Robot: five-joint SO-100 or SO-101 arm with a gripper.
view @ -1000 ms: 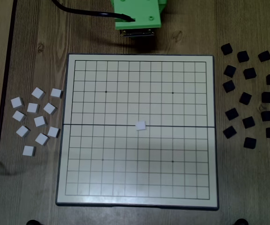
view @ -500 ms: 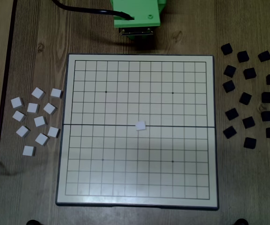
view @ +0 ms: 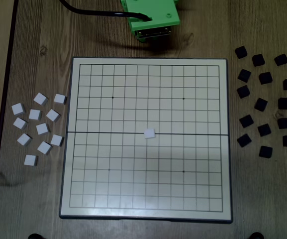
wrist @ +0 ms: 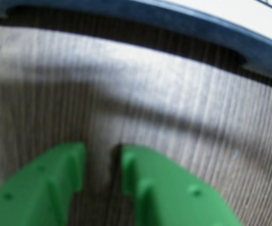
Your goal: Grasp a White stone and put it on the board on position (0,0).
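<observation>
In the wrist view my green gripper [wrist: 103, 151] hangs over bare wooden table, its jaws a narrow gap apart with nothing between them. The board's dark edge [wrist: 183, 21] curves across the top of that view. In the fixed view the green arm [view: 150, 17] sits just beyond the board's [view: 148, 211] far edge; its fingers are hidden there. One white stone [view: 149, 133] lies on the board near its centre line. Several white stones [view: 40, 124] lie loose on the table left of the board.
Several black stones [view: 263, 102] lie scattered on the table right of the board. A black cable [view: 91, 11] runs from the arm toward the top left. A dark strip [view: 4, 99] marks the table's left side.
</observation>
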